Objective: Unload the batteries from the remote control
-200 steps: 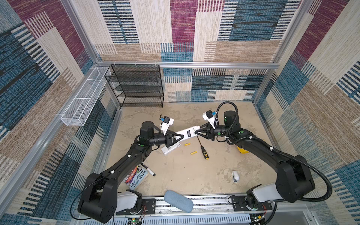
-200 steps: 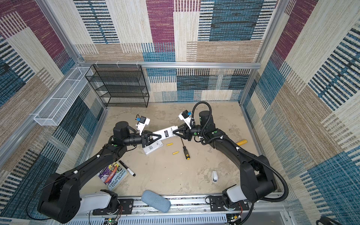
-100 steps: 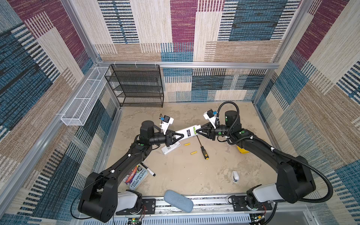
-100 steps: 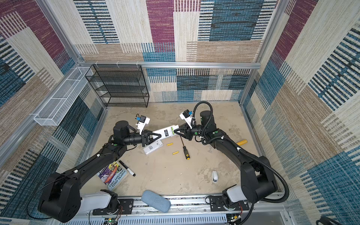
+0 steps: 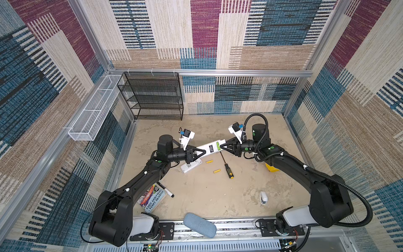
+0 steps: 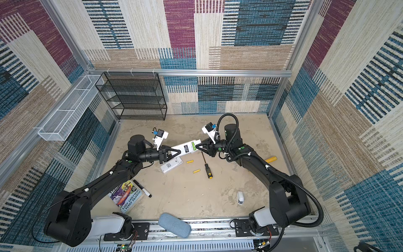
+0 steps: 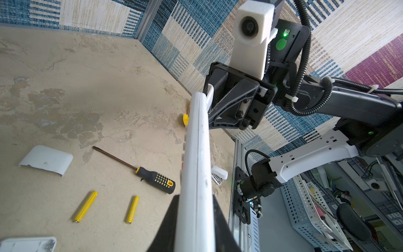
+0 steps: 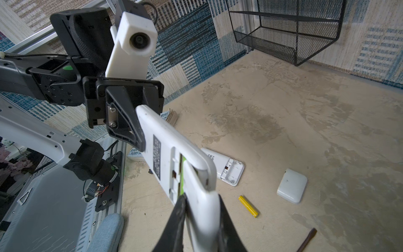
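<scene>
- Left gripper (image 5: 204,151) — closed narrow on one end of the white remote control (image 5: 213,148), which is held clear of the counter (image 5: 196,203).
- right gripper (image 5: 221,147) — pinching the opposite end, by the open battery bay.
- green battery (image 8: 182,174) — a strip showing inside that bay.
- yellow batteries (image 5: 209,161) — two, loose on the counter beside the screwdriver (image 5: 228,170).
- second remote (image 5: 192,166) — flat on the counter, bay open; a loose white cover (image 8: 291,186) lies near.
</scene>
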Motion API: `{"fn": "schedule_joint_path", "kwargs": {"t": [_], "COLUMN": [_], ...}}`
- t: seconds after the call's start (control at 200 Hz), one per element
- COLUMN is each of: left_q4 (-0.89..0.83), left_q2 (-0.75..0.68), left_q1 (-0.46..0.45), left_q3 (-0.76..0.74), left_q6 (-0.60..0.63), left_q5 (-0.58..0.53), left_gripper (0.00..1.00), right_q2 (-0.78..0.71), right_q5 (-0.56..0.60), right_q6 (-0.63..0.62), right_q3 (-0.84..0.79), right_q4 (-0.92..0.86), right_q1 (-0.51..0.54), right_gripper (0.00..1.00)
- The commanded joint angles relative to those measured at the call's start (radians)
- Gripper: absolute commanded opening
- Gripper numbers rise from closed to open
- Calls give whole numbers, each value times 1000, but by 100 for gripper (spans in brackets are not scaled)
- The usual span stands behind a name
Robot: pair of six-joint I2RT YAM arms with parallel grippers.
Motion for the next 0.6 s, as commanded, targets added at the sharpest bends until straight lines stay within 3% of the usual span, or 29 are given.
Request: {"fn": "schedule_joint_path", "kwargs": {"t": [0.0,0.591], "left_q4": [32,54], "left_q2": [2,-18], "left_q1": [0,0], "left_q3": [7,-3], "left_q6": [-50,-51], "left_q5": [0,19], "left_gripper": [0,0], "right_q2": [-12,-27], "right_q5": [-32,-58], "right_q6": [-1,4], "right_q3": [2,2], "right_q4": [44,46], "right_q1": [3,4], "right_gripper": [18,16]}}
